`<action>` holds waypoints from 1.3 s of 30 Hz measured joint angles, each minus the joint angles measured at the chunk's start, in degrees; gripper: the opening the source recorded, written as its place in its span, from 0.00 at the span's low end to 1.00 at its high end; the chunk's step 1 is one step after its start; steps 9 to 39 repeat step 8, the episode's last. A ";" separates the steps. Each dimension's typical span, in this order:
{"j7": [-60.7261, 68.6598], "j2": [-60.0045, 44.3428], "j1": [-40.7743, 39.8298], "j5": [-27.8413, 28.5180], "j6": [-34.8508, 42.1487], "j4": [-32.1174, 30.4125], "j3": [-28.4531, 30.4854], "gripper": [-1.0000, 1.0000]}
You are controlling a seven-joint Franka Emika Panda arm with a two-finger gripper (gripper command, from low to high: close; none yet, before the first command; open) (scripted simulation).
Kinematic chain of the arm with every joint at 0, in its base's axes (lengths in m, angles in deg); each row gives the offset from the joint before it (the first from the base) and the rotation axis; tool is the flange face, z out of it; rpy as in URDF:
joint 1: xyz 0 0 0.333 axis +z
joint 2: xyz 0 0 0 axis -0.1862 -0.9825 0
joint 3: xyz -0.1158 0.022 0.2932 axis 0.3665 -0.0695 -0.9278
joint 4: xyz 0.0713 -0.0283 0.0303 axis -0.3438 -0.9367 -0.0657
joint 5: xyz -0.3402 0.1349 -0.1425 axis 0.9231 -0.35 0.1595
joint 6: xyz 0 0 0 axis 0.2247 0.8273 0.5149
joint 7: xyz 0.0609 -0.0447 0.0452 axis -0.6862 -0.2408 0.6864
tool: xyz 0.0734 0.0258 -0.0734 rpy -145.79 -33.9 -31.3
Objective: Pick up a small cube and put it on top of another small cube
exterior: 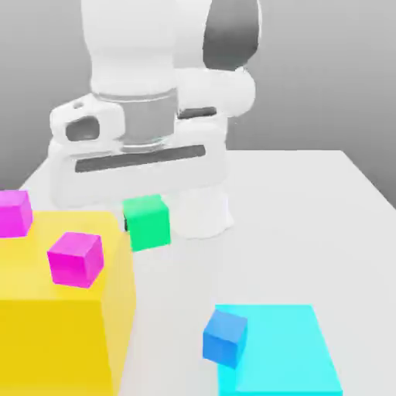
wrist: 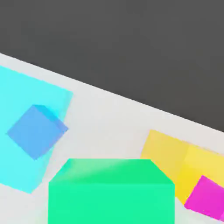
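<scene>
While the jaws [exterior: 146, 222] are pinching the green cube [wrist: 111, 203], the blue cube [exterior: 225, 339] is overlapping the cyan slab's [exterior: 286, 348] edge. One magenta cube [exterior: 76, 260] is sitting on the yellow block [exterior: 54, 340].

The arm [exterior: 131, 54] is glossy white with grey bands and dark slots.

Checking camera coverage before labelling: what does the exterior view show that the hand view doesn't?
Exterior view only: the arm's white body, the hand housing, and a second magenta cube at the yellow block's far-left part.

Hand view only: the table's edge against a dark grey background.

Both: green cube, blue cube on the cyan slab, a magenta cube, yellow block, white table.
</scene>
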 joint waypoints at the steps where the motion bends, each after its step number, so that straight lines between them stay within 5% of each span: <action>1: -0.52 -0.45 -0.69 -0.07 -0.25 0.19 0.63 0.00; 4: -0.32 -3.21 -1.33 -0.89 -5.75 -2.69 1.57 0.00; 5: -0.19 -3.78 -1.39 -1.08 -6.97 -3.37 1.69 1.00; 39: -0.19 -3.78 -1.39 -1.08 -6.97 -3.37 1.69 1.00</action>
